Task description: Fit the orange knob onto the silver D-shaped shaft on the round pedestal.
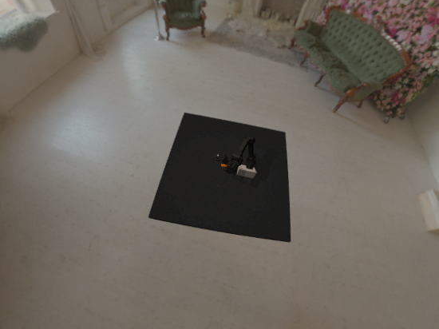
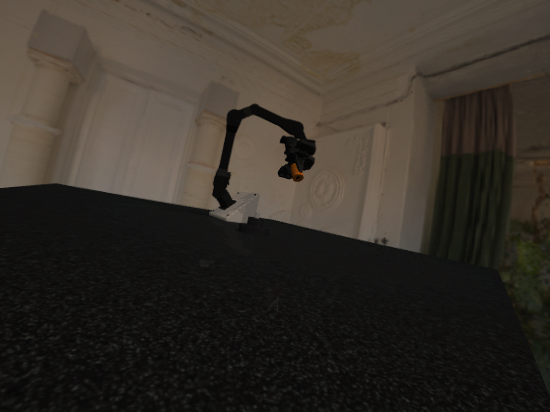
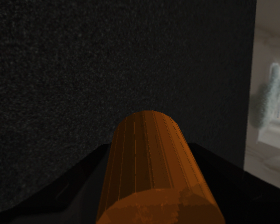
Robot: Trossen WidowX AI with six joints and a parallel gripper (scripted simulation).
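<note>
The orange knob [image 1: 223, 165] [image 2: 297, 173] [image 3: 152, 165] is a long ribbed cylinder. My gripper [image 1: 226, 165] [image 2: 296, 169] [image 3: 148, 151] is shut on it, one finger on each side. The knob is held high above the mat and tilted; in the exterior view its lower end faces partly toward that camera and shows a dark hole. The hole's flat side is too small to make out. The round dark pedestal [image 1: 217, 159] [image 2: 254, 228] stands on the mat, apart from the knob. Its shaft shows as a small bright spot in the top view; its flat side cannot be told. The pedestal is not in the wrist view.
The arm's pale base [image 1: 247, 172] [image 2: 239, 209] stands on the black mat [image 1: 207, 205] [image 2: 200, 312]. In the top view the pedestal is to the left of the base. The mat's edge and part of the room show at the right of the wrist view.
</note>
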